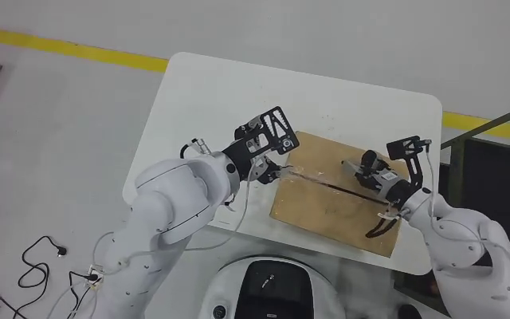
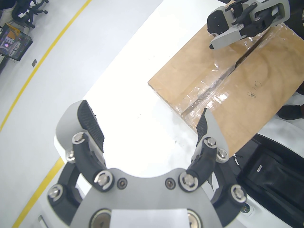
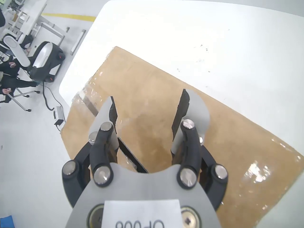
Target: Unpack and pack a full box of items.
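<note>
A brown cardboard box (image 1: 319,203) lies flat on the near right part of the white table (image 1: 239,96). Its top flaps are down, with clear tape along a dark, slightly parted middle seam (image 2: 215,84). My left gripper (image 1: 285,158) stands open at the box's left end, one fingertip (image 2: 206,119) at the seam's end and the other off the box over bare table. My right gripper (image 1: 392,190) is open above the box's right part, seen from the left wrist as the right gripper (image 2: 219,37) low over the box (image 2: 261,77). From the right wrist, the right gripper (image 3: 147,106) straddles the box top (image 3: 225,138) beside the seam.
Bare table stretches behind and left of the box. A dark metal rack (image 1: 478,155) stands close to the table's right edge. A yellow floor line (image 1: 80,49) runs behind the table, and cables (image 1: 40,267) lie on the floor at the left.
</note>
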